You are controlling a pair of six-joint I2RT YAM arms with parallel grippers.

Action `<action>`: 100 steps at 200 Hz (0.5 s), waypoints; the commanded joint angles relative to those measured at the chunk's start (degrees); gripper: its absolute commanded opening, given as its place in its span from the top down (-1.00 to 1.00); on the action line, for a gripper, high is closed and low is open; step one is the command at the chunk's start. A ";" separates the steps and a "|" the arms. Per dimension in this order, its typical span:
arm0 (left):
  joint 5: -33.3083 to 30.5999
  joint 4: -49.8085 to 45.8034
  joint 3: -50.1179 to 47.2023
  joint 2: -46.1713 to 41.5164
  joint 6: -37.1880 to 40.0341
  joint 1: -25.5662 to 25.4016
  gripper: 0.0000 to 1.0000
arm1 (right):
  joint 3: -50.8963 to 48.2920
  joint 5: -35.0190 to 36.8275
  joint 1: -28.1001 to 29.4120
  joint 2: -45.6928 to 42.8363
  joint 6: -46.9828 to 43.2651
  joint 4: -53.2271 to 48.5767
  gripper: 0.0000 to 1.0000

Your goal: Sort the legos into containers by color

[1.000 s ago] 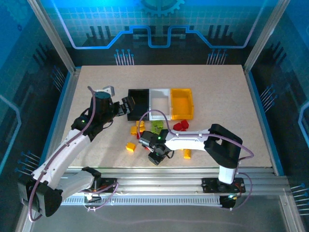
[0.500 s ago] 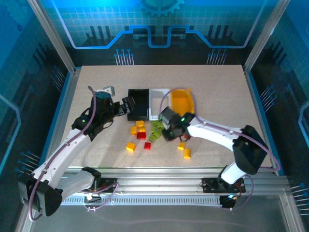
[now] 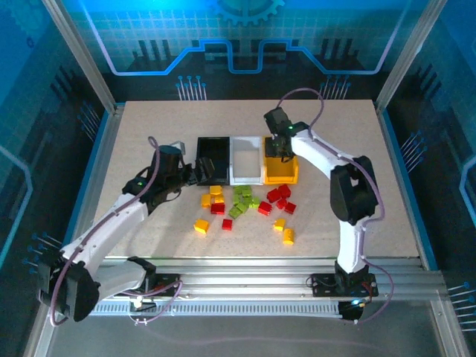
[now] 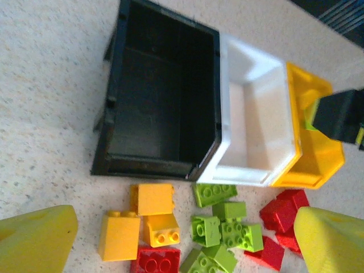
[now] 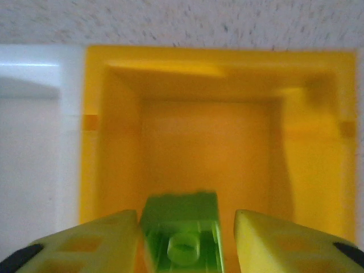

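Three bins stand in a row: black, white and yellow. In front of them lie loose legos: yellow-orange ones, green ones and red ones. My right gripper hangs over the yellow bin. A blurred green lego sits between its spread fingers, with a gap at the right finger. My left gripper is wide open beside the black bin, above yellow-orange, green and red legos.
The white bin and the black bin look empty inside. Two more yellow-orange bricks lie apart toward the front right. A metal frame rail runs along the table's near edge.
My right arm swung from the front of the pile, over the green bricks, up to the yellow bin, carrying a green lego. My left gripper shifted slightly toward the pile.
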 commanded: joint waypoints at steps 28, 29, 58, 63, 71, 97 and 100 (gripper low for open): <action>-2.31 -5.58 5.76 7.76 5.79 -9.90 -0.91 | 3.46 -1.32 -0.10 -1.60 3.34 -2.34 -0.30; -2.29 -5.71 5.83 7.94 5.82 -10.14 -0.90 | 3.40 -1.29 -0.05 -1.77 3.36 -2.29 -0.30; -4.03 -8.17 9.86 14.56 8.75 -17.36 -0.68 | -2.64 -1.11 1.11 -8.29 3.87 -0.34 -0.27; -4.49 -8.79 10.61 16.02 9.44 -18.67 -0.64 | -3.97 -1.36 1.23 -9.55 4.03 0.06 -0.26; -5.74 -9.89 11.88 18.13 10.48 -20.54 -0.59 | -6.46 -1.73 1.31 -11.45 4.21 0.91 -0.26; -6.34 -12.31 14.24 23.65 13.51 -23.54 -0.57 | -13.01 -2.69 1.37 -16.30 4.86 2.62 -0.26; -6.32 -12.59 14.40 24.27 13.81 -23.73 -0.57 | -13.61 -2.87 1.40 -16.69 4.98 2.75 -0.26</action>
